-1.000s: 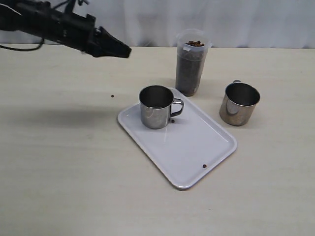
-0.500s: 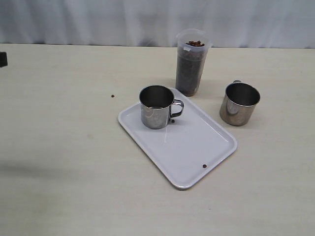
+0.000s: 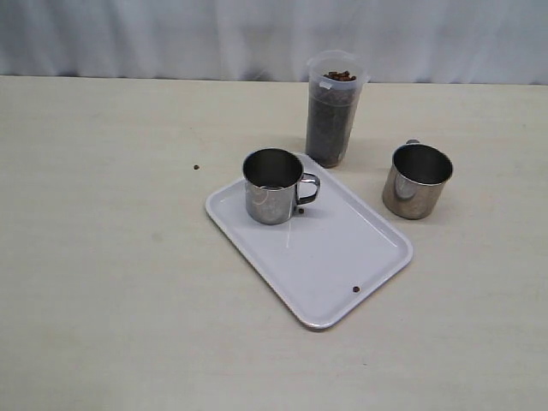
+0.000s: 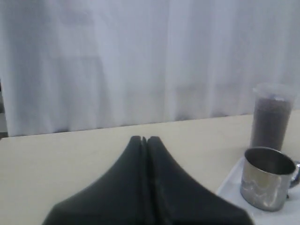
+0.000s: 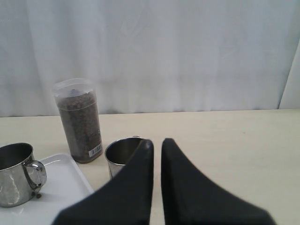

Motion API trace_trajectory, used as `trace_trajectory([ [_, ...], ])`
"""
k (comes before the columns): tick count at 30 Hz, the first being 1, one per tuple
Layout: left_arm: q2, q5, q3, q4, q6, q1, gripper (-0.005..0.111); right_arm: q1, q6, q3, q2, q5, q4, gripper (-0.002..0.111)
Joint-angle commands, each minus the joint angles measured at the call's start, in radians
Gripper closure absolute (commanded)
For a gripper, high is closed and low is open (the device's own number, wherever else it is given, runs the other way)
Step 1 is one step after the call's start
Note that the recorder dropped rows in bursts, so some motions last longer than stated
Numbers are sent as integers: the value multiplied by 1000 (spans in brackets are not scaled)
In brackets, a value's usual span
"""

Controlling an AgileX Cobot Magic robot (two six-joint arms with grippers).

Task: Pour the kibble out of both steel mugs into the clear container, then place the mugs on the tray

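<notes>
Left arm gone from the wide shot: one mug delivered, one to go.
I count two: first mug (image 3: 272, 186) on the tray (image 3: 342, 257), second mug (image 3: 416, 181) on the counter (image 3: 103, 257) right of it; one container (image 3: 332, 111) of kibble (image 3: 330, 128); three loose pellets (image 3: 196, 168). Left gripper (image 4: 144, 139) pinched closed, empty; right gripper (image 5: 157, 140) parted a slit, empty.

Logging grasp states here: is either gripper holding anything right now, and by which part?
Nothing is held. The left gripper is shut and empty, the right gripper slightly open and empty; both steel mugs stand free.
</notes>
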Motion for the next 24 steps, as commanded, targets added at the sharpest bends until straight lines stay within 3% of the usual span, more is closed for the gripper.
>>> trace_trajectory([
  [1,-197,-94,79,-10,-67,-5,107,2,-10,2,-3,-1,5,104],
  [16,-225,-70,89,6,-92,-7,107,2,-10,2,-3,-1,5,104],
  [19,-225,-25,89,323,-302,-7,107,2,-10,2,-3,-1,5,104],
  [24,-225,-125,89,911,-997,-7,107,2,-10,2,-3,-1,5,104],
])
